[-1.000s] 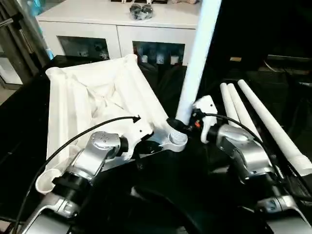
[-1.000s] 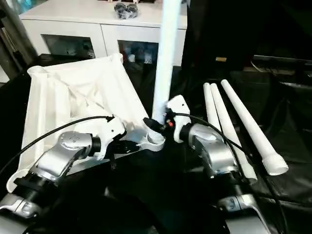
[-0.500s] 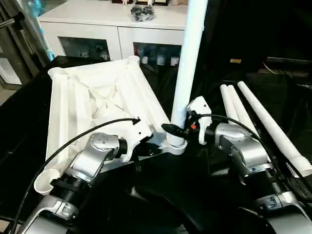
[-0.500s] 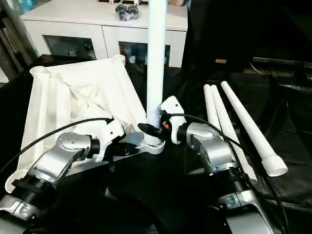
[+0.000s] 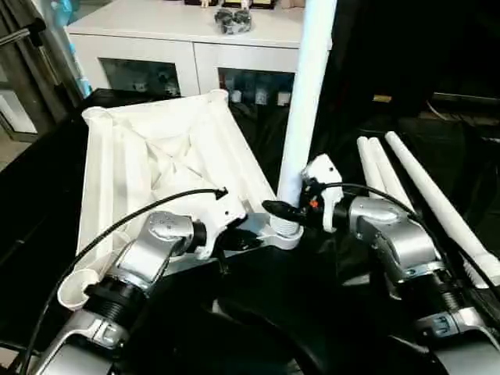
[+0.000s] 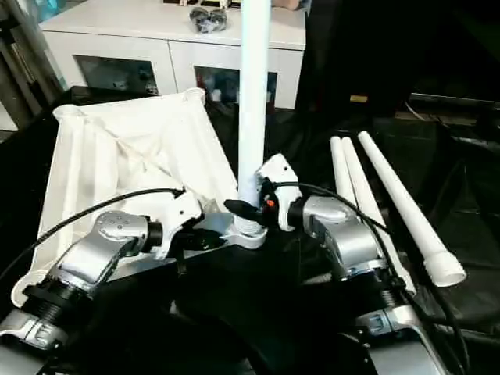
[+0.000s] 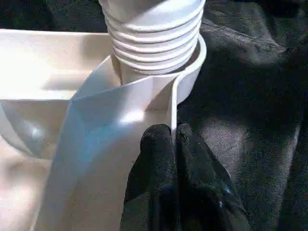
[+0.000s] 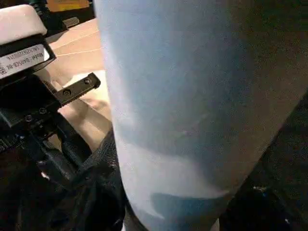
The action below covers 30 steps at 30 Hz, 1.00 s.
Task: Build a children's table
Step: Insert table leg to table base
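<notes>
On the black-covered surface (image 5: 47,203) lies the white tabletop (image 5: 148,168), turned upside down so its ribs face up. It sits toward the left side of the surface, with one round corner socket (image 5: 286,232) near the middle, close to the robot.

One white leg (image 5: 306,109) stands almost straight up in that socket. Its ridged end (it looks like a stack of rings) (image 7: 155,33) sits down inside the socket's round rim.

The left hand (image 7: 172,144) has its two black fingers pressed together on a thin upright wall of the tabletop, just beside the socket. The fingers (image 7: 156,149) pinch the wall tight from both sides.

The right hand (image 5: 285,209) reaches in from the right and touches the standing leg low down, just above the socket. One black finger pokes past the leg on the left. In the right wrist view the leg (image 8: 192,96) sits very close in front of the camera, and I cannot tell how far the fingers are open or whether they squeeze the leg.

Three more white legs (image 6: 375,195) lie flat on the right side of the surface, side by side, well apart from the tabletop. Their wider ends point toward the near right corner.

Behind the far edge of the surface stands a white cabinet (image 5: 195,47) with glass doors, and a small dark thing (image 5: 233,19) rests on top of it.
</notes>
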Available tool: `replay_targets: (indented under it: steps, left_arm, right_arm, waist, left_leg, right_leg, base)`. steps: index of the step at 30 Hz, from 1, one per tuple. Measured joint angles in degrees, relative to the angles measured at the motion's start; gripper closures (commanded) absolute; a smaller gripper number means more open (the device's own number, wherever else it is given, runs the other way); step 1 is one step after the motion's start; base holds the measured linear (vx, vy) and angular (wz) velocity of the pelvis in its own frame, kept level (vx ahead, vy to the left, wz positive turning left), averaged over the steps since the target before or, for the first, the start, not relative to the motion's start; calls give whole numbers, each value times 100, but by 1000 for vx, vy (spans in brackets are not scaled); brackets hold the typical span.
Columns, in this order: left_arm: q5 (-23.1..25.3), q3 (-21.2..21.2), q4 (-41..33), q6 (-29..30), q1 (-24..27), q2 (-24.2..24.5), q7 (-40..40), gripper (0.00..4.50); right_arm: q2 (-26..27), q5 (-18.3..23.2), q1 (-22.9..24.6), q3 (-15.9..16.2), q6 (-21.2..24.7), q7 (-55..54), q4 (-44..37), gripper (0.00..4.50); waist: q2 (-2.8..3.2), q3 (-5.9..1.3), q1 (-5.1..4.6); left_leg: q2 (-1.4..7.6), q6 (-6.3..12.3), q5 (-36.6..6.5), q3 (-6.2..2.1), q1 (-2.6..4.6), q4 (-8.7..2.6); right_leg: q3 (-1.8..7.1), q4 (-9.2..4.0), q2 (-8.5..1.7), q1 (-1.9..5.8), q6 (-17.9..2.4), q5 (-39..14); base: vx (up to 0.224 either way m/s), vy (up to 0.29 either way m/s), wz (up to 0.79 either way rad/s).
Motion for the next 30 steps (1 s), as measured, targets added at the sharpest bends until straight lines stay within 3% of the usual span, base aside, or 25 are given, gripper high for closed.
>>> replay_targets:
  steps: [14,30]
  left_arm:
    - [-2,-75,51,-24,-46,-29,-123,450]
    - [5,-68,126,-98,-58,-27,-80,450]
  right_arm:
    - [-220,60,131,21,303,120,-364,259]
    - [-322,172,362,-58,486,154,-658,260]
  waist:
    - [3,0,72]
    - [-1,2,38]
  left_leg:
    - [-2,-1,0,0,10,-6]
    - [-3,-1,0,0,20,-9]
  right_leg:
    - [-1,-10,-1,17,2,-2]
    - [1,-9,-2,26,3,-1]
  base:
    - [0,0,0]
    - [0,0,0]
